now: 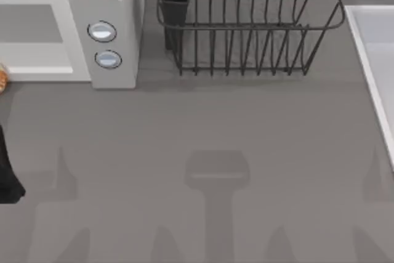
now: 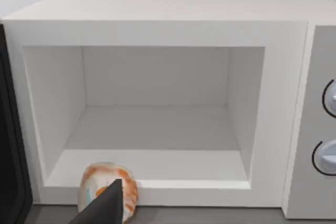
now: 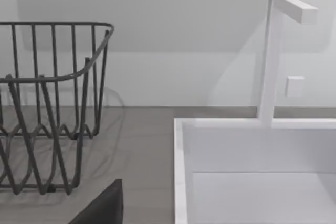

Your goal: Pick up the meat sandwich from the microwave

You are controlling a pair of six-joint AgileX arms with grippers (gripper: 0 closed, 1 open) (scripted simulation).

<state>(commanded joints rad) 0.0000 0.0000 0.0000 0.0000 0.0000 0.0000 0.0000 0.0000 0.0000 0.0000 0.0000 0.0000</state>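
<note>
The meat sandwich sat right at the front lip of the open microwave, by the desk's far left corner, and the left gripper was close in front of it; I could not tell if its jaws were apart or together. I thought it should grab the sandwich gently and pull it straight out without bumping the frame. The grey desk also held a black dish rack and a white sink, and the right arm waited near that sink.
</note>
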